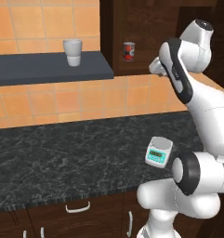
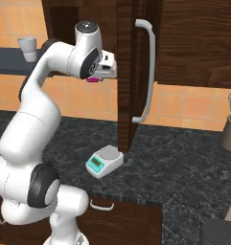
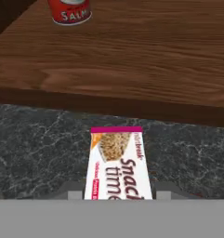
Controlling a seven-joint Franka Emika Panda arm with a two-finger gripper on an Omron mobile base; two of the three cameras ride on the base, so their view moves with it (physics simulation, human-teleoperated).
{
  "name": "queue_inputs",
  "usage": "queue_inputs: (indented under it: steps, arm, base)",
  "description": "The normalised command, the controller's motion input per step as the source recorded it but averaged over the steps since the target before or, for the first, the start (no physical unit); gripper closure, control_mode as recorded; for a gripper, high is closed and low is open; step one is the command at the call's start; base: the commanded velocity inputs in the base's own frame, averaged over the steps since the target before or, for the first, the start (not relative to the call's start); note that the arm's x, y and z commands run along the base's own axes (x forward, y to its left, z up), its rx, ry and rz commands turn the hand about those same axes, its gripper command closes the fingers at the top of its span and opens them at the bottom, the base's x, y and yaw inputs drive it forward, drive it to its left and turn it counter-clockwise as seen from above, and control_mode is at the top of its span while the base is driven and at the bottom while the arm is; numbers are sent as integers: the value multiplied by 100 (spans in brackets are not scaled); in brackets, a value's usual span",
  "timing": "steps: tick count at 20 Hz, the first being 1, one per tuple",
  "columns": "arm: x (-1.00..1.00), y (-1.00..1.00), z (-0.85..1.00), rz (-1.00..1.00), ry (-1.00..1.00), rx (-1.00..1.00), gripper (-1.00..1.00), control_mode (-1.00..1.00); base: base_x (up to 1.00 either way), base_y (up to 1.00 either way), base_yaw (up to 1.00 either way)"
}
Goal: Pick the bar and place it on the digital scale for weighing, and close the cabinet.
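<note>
gripping the bar (image 3: 117, 162), the tool (image 3: 118, 193) is clamped tight on it.

One snack bar (image 3: 117, 163), pink-and-white wrapper. One digital scale (image 1: 159, 152), teal and white. One red-labelled can (image 1: 128, 51). One white cup (image 1: 72, 52). One wall cabinet door (image 2: 125, 72), one long silver bar handle (image 2: 148, 72). Four curved drawer handles (image 1: 78, 208) below counter. One robot arm (image 2: 38, 134).
</note>
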Motion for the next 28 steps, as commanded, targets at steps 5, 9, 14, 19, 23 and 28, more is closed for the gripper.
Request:
queue_inputs:
  steps: [5, 9, 14, 19, 23, 28]
  arm:
    - [-97, 0, -97, 1, 13, -2, 100, -100]
    - [-23, 0, -98, 4, 20, -7, 100, -100]
    - [15, -3, -90, 12, 6, -4, 100, -100]
    - [8, -19, -70, 30, -7, 0, 100, -100]
    - [0, -21, -65, 23, -14, 0, 100, -100]
    - [14, -1, -47, 12, -3, 0, 100, -100]
  base:
    - [0, 0, 0]
    - [0, 0, 0]
    - [0, 0, 0]
    - [0, 0, 0]
    - [0, 0, 0]
    - [0, 0, 0]
